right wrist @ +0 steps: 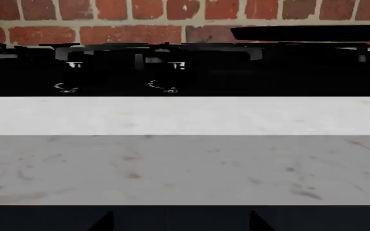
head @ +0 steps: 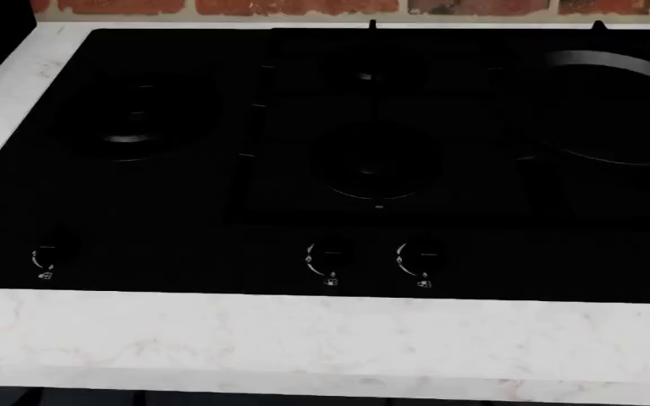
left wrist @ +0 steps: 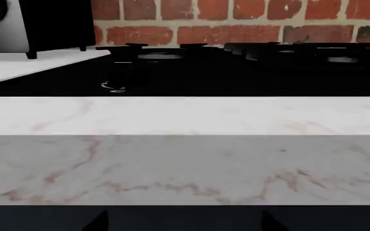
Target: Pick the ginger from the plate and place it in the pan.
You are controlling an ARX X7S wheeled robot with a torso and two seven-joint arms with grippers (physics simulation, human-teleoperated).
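Note:
The ginger and the plate are out of view. The black pan (head: 613, 106) sits on the cooktop's far right burner, cut off by the head view's edge; its rim also shows in the right wrist view (right wrist: 313, 32). The fingertips of both grippers just show at the bottom edge of the head view. My left gripper (left wrist: 185, 224) is low in front of the counter's front face, its dark fingertips (left wrist: 99, 222) wide apart with nothing between them. My right gripper (right wrist: 181, 224) is at the same height before the counter, its fingertips (right wrist: 105, 221) also wide apart and empty.
The white marbled countertop (head: 302, 334) runs along the front of a black cooktop (head: 190, 194) with burners and several knobs (head: 327, 258). A red brick wall (right wrist: 140, 19) stands behind. A black and silver appliance (left wrist: 18, 24) stands on the counter left of the cooktop.

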